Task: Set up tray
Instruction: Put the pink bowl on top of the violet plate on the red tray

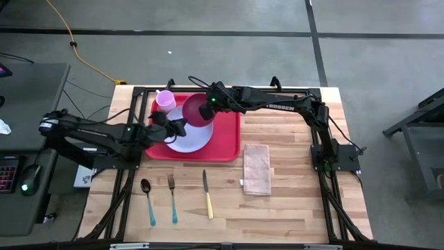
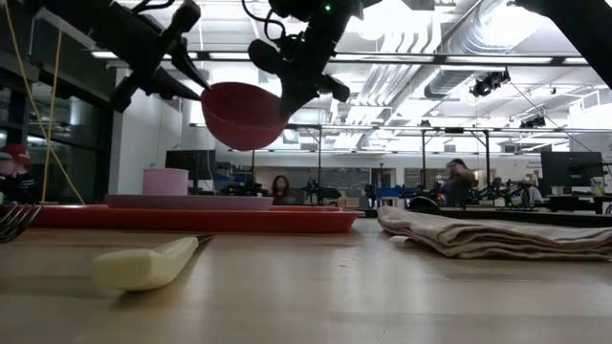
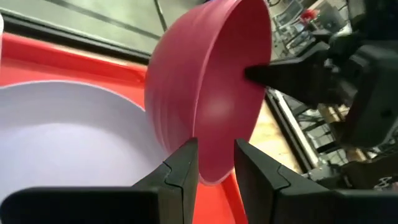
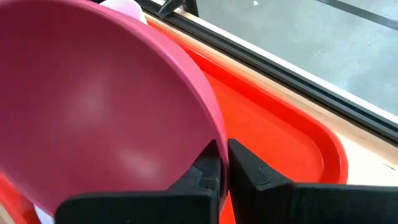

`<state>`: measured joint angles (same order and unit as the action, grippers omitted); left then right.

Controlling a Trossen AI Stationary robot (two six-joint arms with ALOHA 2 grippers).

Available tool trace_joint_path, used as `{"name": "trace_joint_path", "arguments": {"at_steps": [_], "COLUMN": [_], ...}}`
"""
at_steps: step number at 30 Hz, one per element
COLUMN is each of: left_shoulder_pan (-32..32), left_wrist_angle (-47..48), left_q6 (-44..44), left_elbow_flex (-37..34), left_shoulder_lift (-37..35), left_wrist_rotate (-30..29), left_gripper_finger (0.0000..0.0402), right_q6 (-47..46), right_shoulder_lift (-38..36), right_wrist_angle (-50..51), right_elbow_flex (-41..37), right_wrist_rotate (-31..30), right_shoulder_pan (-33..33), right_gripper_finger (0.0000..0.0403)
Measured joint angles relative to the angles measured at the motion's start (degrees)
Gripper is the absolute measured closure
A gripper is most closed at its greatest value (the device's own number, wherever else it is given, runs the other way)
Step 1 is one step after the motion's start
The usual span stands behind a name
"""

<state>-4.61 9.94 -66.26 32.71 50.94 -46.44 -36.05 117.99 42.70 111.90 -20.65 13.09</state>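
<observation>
A dark pink bowl (image 1: 196, 111) hangs tilted above the lavender plate (image 1: 191, 144), which lies on the red tray (image 1: 225, 142). My right gripper (image 1: 211, 104) is shut on the bowl's rim on the side toward the table's right. My left gripper (image 3: 216, 165) is open at the opposite side, one finger on each side of the rim (image 3: 214, 174). I cannot tell whether those fingers touch the rim. A pink cup (image 1: 165, 101) stands in the tray's far left corner. My right gripper pinches the bowl's rim (image 4: 219, 140), one finger (image 3: 267, 71) inside the bowl and one outside. The fingers slant down from the table's right. The bowl (image 2: 244, 115) is lifted clear of the plate and tilted.
On the wood in front of the tray lie a spoon (image 1: 146, 198), a fork (image 1: 172, 198) and a yellow-handled knife (image 1: 207, 196). A folded beige napkin (image 1: 257, 169) lies to the tray's right. People sit in the room beyond the table.
</observation>
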Motion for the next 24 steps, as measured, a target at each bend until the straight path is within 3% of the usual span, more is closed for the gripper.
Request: {"name": "trace_joint_path", "arguments": {"at_steps": [24], "left_shoulder_pan": [7.6], "left_wrist_angle": [0.2], "left_q6": [0.0], "left_elbow_flex": [0.1], "left_shoulder_lift": [3.2], "left_wrist_rotate": [3.8], "left_gripper_finger": [0.0268], "right_q6": [0.0], "right_shoulder_lift": [0.0], "right_wrist_angle": [0.0], "right_elbow_flex": [-0.1], "right_wrist_rotate": [-0.3], "right_shoulder_pan": [0.0], "right_gripper_finger": [0.0402]}}
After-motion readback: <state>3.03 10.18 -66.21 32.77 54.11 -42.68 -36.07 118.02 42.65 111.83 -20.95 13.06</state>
